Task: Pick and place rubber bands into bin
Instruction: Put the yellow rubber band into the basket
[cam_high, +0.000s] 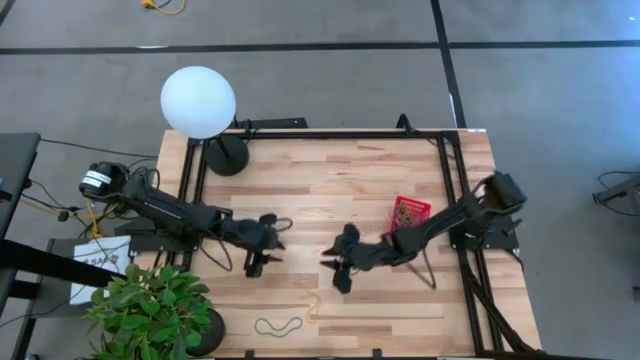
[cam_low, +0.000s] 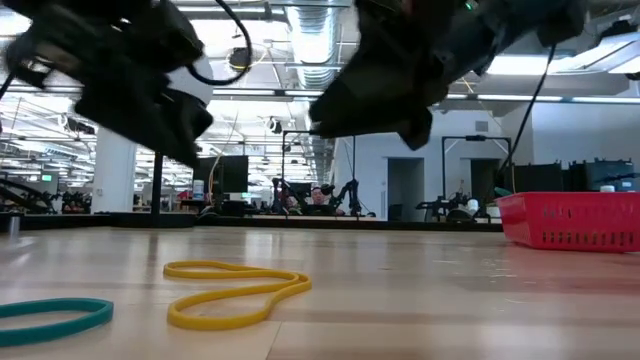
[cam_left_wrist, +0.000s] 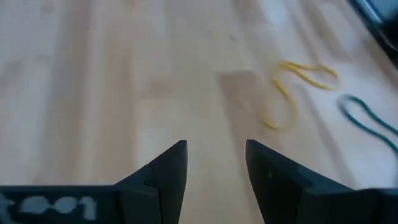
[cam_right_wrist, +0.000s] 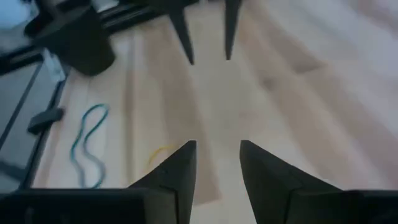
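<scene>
A yellow rubber band (cam_high: 313, 305) and a green rubber band (cam_high: 280, 326) lie flat on the wooden table near its front edge; the low view shows the yellow band (cam_low: 235, 290) and the green band (cam_low: 50, 315) close up. The red bin (cam_high: 410, 212) stands on its base right of centre, also in the low view (cam_low: 575, 220). My left gripper (cam_left_wrist: 214, 146) hovers open above bare wood left of centre (cam_high: 258, 262). My right gripper (cam_right_wrist: 217, 146) hovers open near the middle (cam_high: 336, 275), facing the left one. Nothing is between either pair of fingers.
A lamp with a white globe (cam_high: 198, 100) and black round base (cam_high: 228, 158) stands at the far left. A potted plant (cam_high: 150, 310) sits at the near left corner. Black frame rails (cam_high: 445, 170) border the table. Bare wood lies between the grippers and the bands.
</scene>
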